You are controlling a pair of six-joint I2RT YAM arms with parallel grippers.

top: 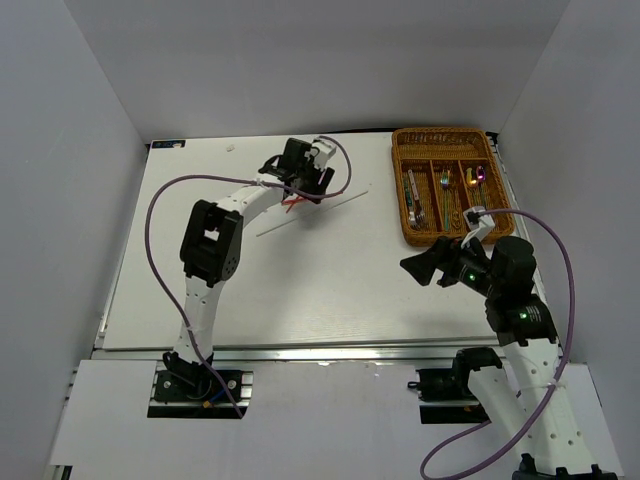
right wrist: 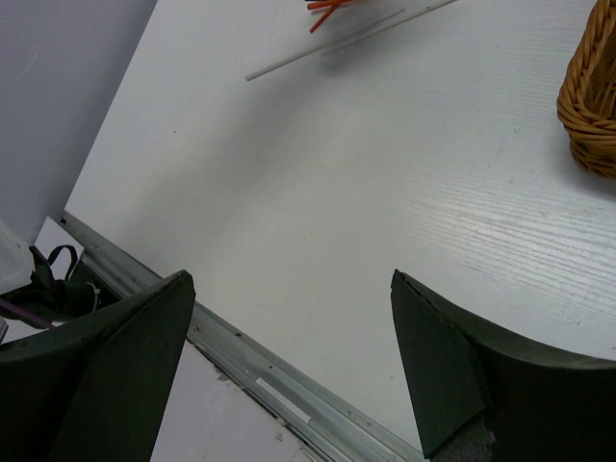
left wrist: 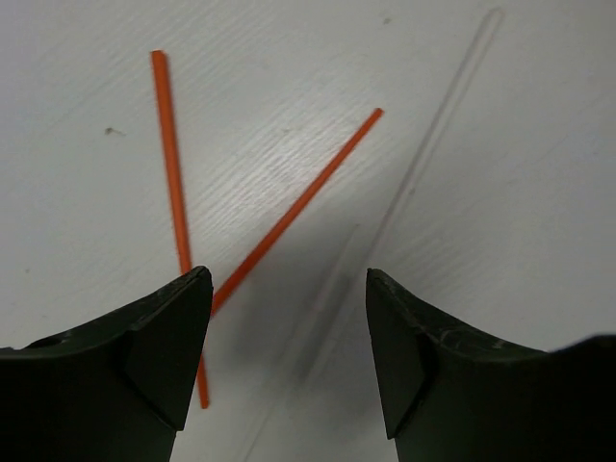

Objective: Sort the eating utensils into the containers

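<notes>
The white table (top: 300, 290) serves as the working surface. The wicker tray (top: 400, 190) is set at its far right corner, well off to the right of the left gripper (left wrist: 289, 274) and close by the far side of the right gripper (right wrist: 291, 274). This placing is probably meant to keep the slots within reach for dropping. Forks and spoons (top: 445, 190) are laid lengthwise in the long slots, so that part of the sorting is judged to be done.

Only chopsticks are seen loose on the table. The clear chopsticks (left wrist: 433, 132) lie flat, ahead of the left gripper and slightly to its right, running on down between its fingers. The red chopsticks (left wrist: 289, 217) are crossed in a narrow V just ahead of the left finger, with one stick passing under that finger's tip. They are therefore taken to be the next pick.

The left arm is stretched far forward, its wrist bent down so that the gripper is held low over the red pair. Its jaws are spread wide and nothing is held between them. The right arm is folded back near its base, its gripper turned leftward across bare table, likewise spread apart and empty. It is apparently parked out of the left arm's way.
</notes>
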